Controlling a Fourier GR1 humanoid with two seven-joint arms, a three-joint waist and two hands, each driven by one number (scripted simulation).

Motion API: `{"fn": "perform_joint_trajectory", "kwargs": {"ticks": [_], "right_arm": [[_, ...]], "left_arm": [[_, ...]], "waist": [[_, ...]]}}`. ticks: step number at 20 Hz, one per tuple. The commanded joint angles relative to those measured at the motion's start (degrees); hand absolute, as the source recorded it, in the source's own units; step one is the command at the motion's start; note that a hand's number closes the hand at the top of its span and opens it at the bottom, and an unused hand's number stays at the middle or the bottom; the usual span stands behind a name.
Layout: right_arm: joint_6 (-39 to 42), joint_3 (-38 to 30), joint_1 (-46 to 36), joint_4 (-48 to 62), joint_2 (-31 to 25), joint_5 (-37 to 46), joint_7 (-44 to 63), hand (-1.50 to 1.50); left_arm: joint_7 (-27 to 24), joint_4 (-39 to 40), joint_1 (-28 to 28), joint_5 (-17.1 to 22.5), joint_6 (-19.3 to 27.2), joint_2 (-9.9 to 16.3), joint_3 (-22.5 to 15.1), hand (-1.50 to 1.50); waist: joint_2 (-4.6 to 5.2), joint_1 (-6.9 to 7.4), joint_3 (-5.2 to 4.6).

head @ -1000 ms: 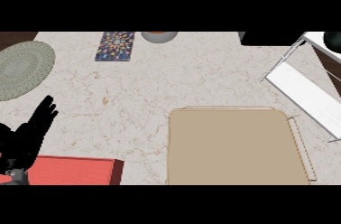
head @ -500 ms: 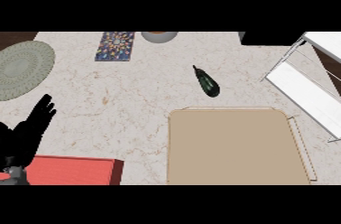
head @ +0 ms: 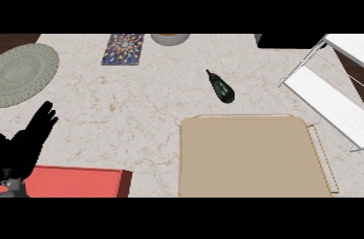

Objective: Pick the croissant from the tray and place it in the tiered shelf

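Observation:
The tan tray [head: 252, 158] lies flat at the lower middle right of the counter, and I see no croissant on it or anywhere else. The white tiered shelf [head: 328, 91] stands at the right edge with its shelves bare. My left hand [head: 28, 141] rests at the lower left, fingers straight and pointing up, holding nothing. My right hand does not show in the head view.
A dark green eggplant [head: 222, 87] lies on the counter just above the tray. A red box [head: 68, 181] sits at the lower left beside my hand. A round grey-green mat [head: 25, 73], a patterned card [head: 123, 49] and a grey bowl [head: 170, 38] line the back.
The eggplant was on top of the white shelf a second ago and now lies above the tray. My left hand has barely shifted.

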Motion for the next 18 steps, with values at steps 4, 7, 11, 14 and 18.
{"fn": "perform_joint_trajectory", "kwargs": {"ticks": [4,7,11,14,18], "right_arm": [[-7.64,1.23,1.99,3.01,0.48,-3.12,-3.31,-1.5],[-10.45,-1.71,2.65,3.76,-0.62,-6.64,-5.4,-1.5],[-9.9,-3.63,-0.42,-1.53,2.84,-11.33,-1.13,-1.5],[-8.24,-7.98,-1.51,-0.08,-0.69,-17.08,-2.83,-1.5],[-7.36,-10.56,-1.91,-6.87,-1.2,-21.47,0.24,-1.5]], "left_arm": [[4.71,-5.7,1.3,-0.09,0.18,-0.5,-0.17,0.0],[-0.82,1.06,0.37,-0.7,-0.79,-0.07,1.31,0.0],[-0.4,0.65,0.87,-2.22,0.84,-1.75,-0.11,0.0],[1.94,-0.97,0.49,-1.75,0.66,-1.6,-0.1,0.0],[-2.09,1.4,1.34,-1.12,-0.02,-2.53,0.79,0.0]], "waist": [[-0.12,0.11,0.0],[-0.08,-0.2,-0.02],[-0.22,-0.43,-0.03],[-0.2,-0.36,0.0],[-0.24,-0.51,-0.04]]}}
